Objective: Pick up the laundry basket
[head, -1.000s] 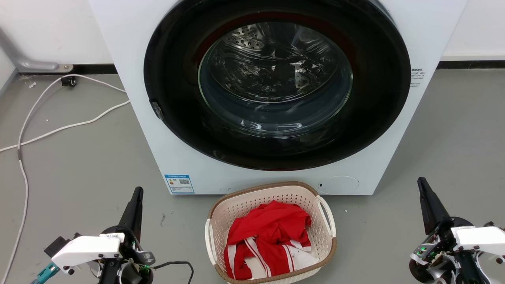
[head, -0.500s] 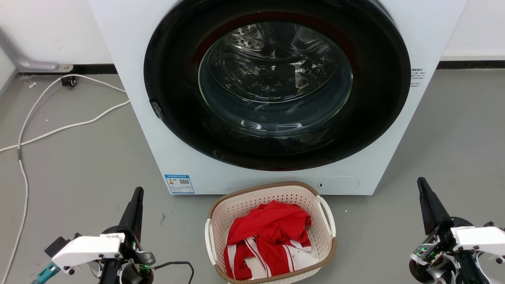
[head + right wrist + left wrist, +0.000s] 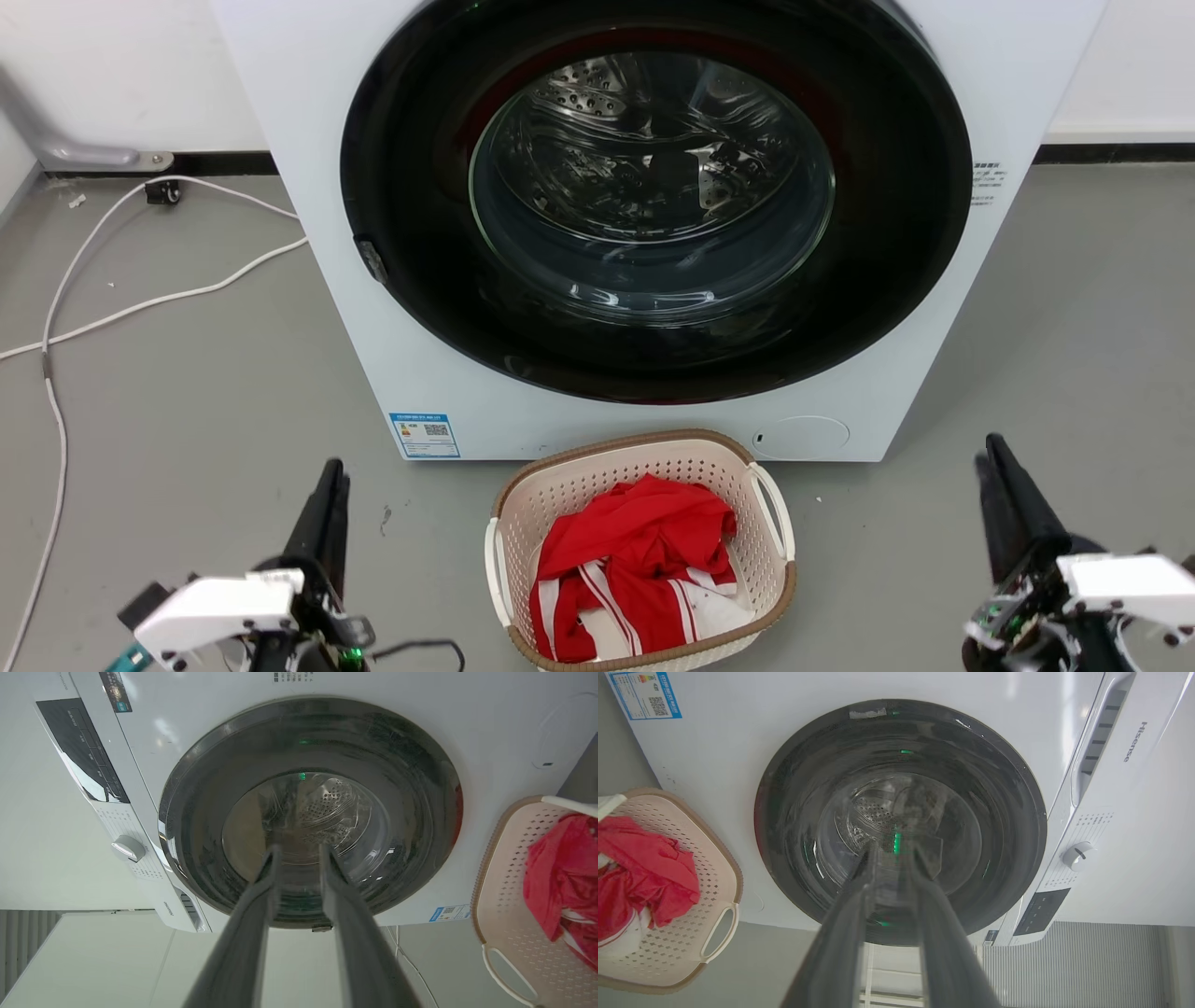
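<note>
The laundry basket (image 3: 579,485) stands on the grey floor just in front of the washing machine, cream-white and perforated, with a brown rim and white loop handles (image 3: 777,511) on its sides. Red and white clothes (image 3: 644,551) lie in it. My left gripper (image 3: 331,469) is held up above the floor to the basket's left, well apart from it, fingers slightly parted and empty. My right gripper (image 3: 988,455) is the same on the basket's right. The left wrist view has the left gripper (image 3: 894,851) aimed at the machine door, the basket (image 3: 710,858) off to one side. The right gripper (image 3: 299,851) also faces the door, the basket (image 3: 504,896) at the edge.
A white front-loading washing machine (image 3: 317,215) with a round dark glass door (image 3: 653,187), shut, rises right behind the basket. White cables (image 3: 140,303) trail over the floor at the left. Bare grey floor (image 3: 1074,355) lies on both sides of the basket.
Both grippers have sunk a little lower in the head view, and each one's fingers now show a small gap. The basket and the machine have not moved.
</note>
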### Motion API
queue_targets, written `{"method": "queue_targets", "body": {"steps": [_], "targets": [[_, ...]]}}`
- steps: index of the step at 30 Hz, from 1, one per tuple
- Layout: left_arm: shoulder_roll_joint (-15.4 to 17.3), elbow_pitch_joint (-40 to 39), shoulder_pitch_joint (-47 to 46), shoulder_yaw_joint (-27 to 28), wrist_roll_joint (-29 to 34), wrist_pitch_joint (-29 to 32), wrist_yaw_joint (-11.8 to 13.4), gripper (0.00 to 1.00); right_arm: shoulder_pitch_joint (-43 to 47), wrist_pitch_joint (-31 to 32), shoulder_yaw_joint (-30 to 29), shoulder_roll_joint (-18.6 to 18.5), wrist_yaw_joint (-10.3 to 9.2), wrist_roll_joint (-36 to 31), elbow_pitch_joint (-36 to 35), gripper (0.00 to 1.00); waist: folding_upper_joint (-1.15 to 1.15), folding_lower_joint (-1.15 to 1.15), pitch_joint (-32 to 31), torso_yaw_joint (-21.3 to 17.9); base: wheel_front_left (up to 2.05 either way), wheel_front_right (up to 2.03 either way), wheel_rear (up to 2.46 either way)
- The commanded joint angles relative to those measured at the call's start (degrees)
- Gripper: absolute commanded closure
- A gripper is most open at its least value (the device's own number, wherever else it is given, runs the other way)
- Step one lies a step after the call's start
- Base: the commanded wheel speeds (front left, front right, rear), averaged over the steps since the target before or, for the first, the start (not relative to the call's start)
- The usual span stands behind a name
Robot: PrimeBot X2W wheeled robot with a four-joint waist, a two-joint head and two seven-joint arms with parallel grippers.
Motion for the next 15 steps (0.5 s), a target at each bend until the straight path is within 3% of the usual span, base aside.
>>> {"method": "queue_targets", "body": {"steps": [1,15], "targets": [[-0.05,-0.07,0.13,-0.25,0.03,-0.2,0.0,0.0,0.19,-0.23,0.21,0.04,0.0,-0.04,-0.14,0.0,0.0,0.0,0.0,0.0,0.0,0.0,0.0],[-0.05,-2.52,0.44,-3.79,3.6,-3.78,-0.02,0.0,1.32,-3.75,3.07,0.19,0.0,-4.32,-2.74,0.0,0.0,0.0,-0.12,0.03,0.0,0.0,0.0]]}}
